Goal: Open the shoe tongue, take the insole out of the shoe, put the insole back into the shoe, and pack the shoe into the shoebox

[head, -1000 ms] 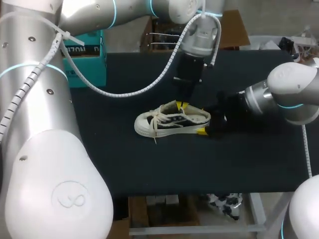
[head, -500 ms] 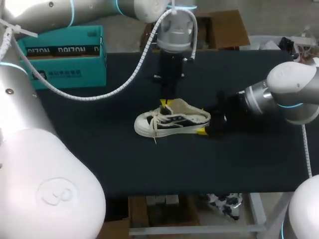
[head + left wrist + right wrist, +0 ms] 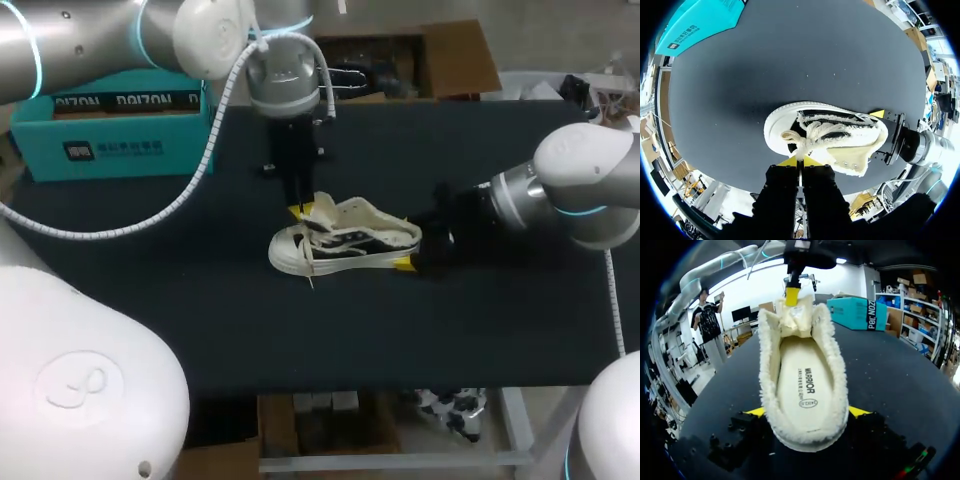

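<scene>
A low black-and-white canvas sneaker (image 3: 345, 240) with a white rubber toe cap, white laces and cream fleece lining stands on its sole mid-worktop (image 3: 200, 320). The left jaws are clenched on its fleecy tongue (image 3: 322, 208), raised toward the toe. The right jaws grasp the heel from both sides. The cream insole (image 3: 802, 385) inside bears dark print. The teal cardboard shoebox (image 3: 110, 135) at the far-left corner carries white lettering.

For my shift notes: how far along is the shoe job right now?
Nothing is finished. In hand: the left gripper pinches the tongue upright while the right gripper clamps the sneaker from both sides. Remaining: the insole lies inside the sneaker, and the teal shoebox stands apart.
</scene>
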